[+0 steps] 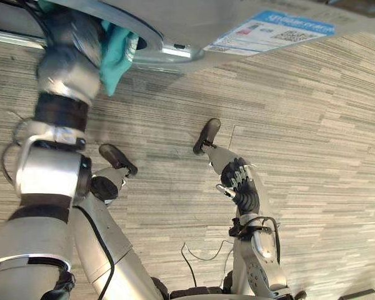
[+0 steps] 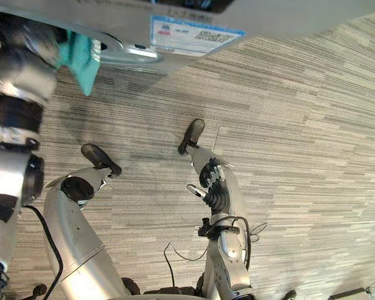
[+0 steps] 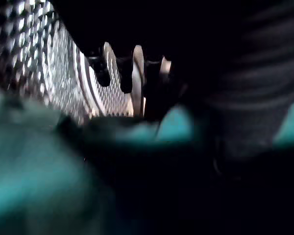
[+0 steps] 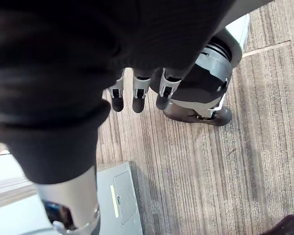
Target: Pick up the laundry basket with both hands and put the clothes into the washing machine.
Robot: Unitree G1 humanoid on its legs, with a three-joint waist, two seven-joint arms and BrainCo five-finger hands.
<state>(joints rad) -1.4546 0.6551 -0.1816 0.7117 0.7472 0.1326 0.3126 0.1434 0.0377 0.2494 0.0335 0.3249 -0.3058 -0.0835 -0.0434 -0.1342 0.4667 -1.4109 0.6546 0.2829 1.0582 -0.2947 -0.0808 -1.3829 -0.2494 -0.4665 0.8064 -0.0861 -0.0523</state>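
The grey washing machine fills the top of the head views, with its round door opening at the upper left. My left forearm reaches up into that opening. A teal garment hangs over the opening's rim beside my wrist. In the left wrist view my left hand is inside the perforated metal drum, its fingers relaxed and holding nothing, and the teal cloth lies just beneath it. My right hand hangs low over the floor, fingers loose and empty.
Striped grey-brown flooring spreads out in front of the machine. A blue and white label is stuck on the machine's front. A flat grey panel lies low beside my right arm.
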